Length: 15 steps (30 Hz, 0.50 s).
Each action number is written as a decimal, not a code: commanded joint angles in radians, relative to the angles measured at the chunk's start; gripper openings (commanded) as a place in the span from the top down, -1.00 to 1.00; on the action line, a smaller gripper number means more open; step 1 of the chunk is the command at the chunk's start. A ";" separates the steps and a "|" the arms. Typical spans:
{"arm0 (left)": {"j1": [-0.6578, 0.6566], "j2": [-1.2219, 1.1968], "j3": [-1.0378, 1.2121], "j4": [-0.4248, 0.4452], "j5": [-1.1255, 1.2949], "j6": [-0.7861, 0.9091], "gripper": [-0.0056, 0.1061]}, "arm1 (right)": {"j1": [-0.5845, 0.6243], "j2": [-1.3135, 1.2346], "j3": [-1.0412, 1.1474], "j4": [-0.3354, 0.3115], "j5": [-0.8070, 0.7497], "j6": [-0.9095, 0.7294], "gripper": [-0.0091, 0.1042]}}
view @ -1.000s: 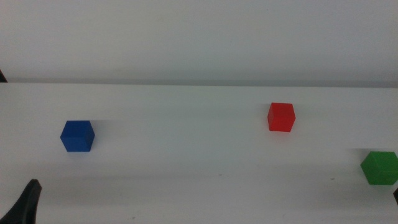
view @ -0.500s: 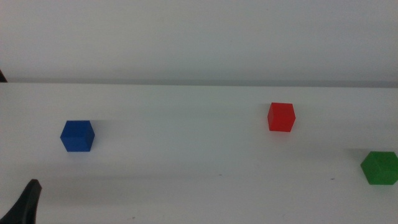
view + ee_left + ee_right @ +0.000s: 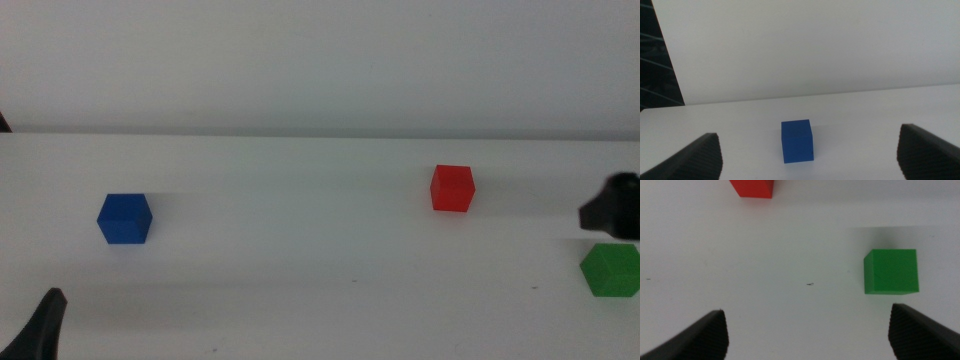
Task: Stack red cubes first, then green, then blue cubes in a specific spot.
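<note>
Red cube (image 3: 452, 188) sits alone on white table (image 3: 300, 290), well beyond right gripper (image 3: 807, 330) fingers, spread wide, empty. Green cube (image 3: 890, 272) just ahead of one finger. Blue cube (image 3: 797, 141) ahead between left gripper (image 3: 810, 155) fingers, wide, empty.

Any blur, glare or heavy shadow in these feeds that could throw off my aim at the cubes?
Middle view: even light, no glare; red cube, blue cube and green cube are sharp with faint shadows; the right gripper at the right edge is blurred. Left wrist view: blue cube crisp, left gripper soft-edged. Right wrist view: green cube sharp, soft shadow beside it; red cube cropped.
</note>
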 commanded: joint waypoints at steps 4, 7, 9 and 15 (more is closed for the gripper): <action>0.001 -0.041 0.040 -0.005 -0.016 -0.002 -0.78 | 0.008 0.292 -0.245 -0.009 0.110 0.050 -0.64; 0.001 -0.041 0.040 -0.005 -0.016 -0.002 -0.78 | 0.039 0.465 -0.405 -0.009 0.187 0.057 -0.62; 0.001 -0.041 0.040 -0.005 -0.016 -0.002 -0.78 | 0.063 0.564 -0.497 -0.015 0.209 0.062 -0.61; 0.001 -0.041 0.040 -0.005 -0.016 -0.002 -0.78 | 0.098 0.811 -0.746 -0.009 0.261 0.124 -0.61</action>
